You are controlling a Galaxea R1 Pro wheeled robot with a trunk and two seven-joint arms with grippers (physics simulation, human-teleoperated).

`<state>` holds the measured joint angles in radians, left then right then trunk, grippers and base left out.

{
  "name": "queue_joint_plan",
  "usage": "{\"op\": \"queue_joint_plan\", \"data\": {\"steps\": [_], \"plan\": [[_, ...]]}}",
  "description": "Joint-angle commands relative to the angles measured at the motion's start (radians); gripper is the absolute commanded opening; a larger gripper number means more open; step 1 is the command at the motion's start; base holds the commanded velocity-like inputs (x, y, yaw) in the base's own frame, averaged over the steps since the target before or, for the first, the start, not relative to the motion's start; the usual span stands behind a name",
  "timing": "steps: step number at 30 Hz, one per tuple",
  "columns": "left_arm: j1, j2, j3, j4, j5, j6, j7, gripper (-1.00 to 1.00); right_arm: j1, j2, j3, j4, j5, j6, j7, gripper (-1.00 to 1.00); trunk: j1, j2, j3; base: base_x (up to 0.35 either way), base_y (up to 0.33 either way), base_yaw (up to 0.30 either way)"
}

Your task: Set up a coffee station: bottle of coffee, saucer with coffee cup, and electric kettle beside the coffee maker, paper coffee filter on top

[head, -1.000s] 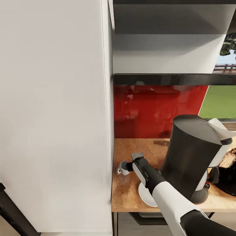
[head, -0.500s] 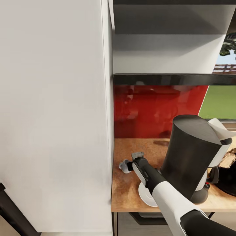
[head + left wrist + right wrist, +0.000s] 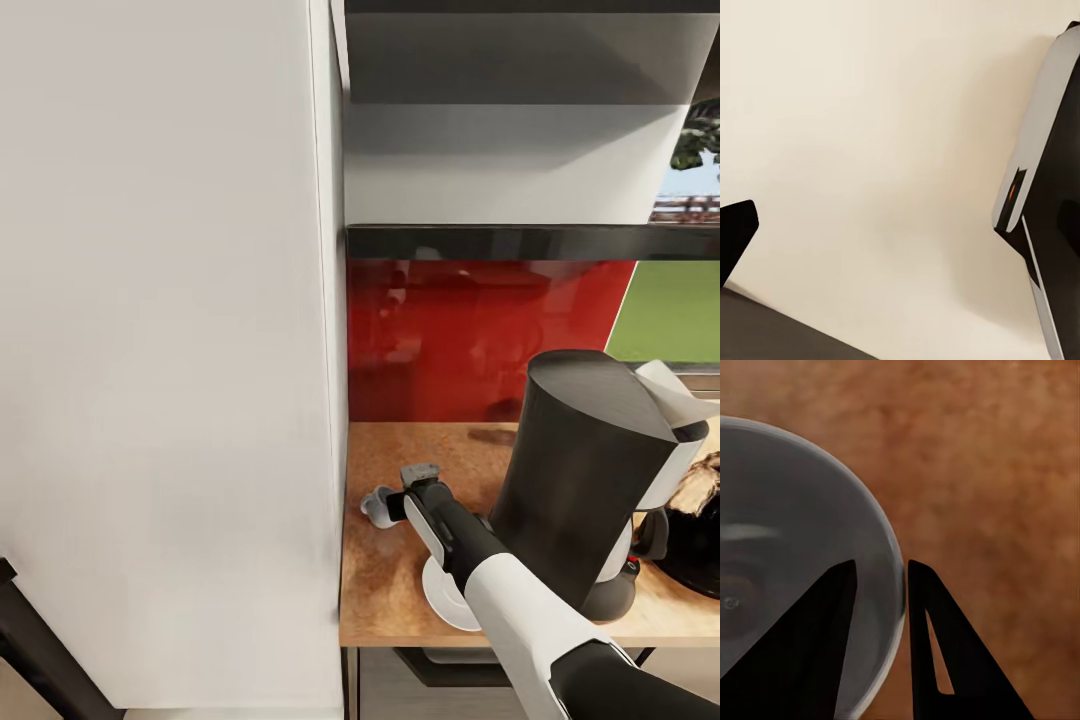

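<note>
The right gripper (image 3: 879, 585) straddles the rim of the small white coffee cup (image 3: 787, 570), one black finger inside the bowl and one outside, the fingers (image 3: 930, 637) closed on its wall. In the head view that cup (image 3: 378, 506) sits tipped just above the light wood-tone counter (image 3: 400, 590), close to the tall white cabinet side (image 3: 170, 350). The small flat round white saucer (image 3: 440, 600) lies nearer the counter's front edge, partly under the arm, beside the tall black coffee maker (image 3: 585, 470). Whether the left gripper's fingers are open or closed I cannot tell.
</note>
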<state>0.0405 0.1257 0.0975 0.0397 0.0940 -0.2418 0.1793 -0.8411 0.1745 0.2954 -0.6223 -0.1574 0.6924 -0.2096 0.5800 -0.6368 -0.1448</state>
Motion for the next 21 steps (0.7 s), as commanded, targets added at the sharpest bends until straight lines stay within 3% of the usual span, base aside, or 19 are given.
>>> {"op": "queue_joint_plan", "data": {"steps": [1, 21], "plan": [[-0.001, 0.0, 0.007, 0.002, 0.004, -0.007, -0.003, 1.0, -0.001, 0.0, 0.002, -0.001, -0.011, 0.002, -0.007, -1.0, 0.0, -0.001, -0.001, 0.0, 0.0, 0.0], [-0.001, -0.002, 0.0, -0.003, -0.003, -0.012, -0.011, 1.0, -0.001, 0.0, -0.005, -0.088, -0.002, 0.009, -0.014, -1.0, 0.0, -0.001, -0.001, -0.026, 0.0, 0.0]]}}
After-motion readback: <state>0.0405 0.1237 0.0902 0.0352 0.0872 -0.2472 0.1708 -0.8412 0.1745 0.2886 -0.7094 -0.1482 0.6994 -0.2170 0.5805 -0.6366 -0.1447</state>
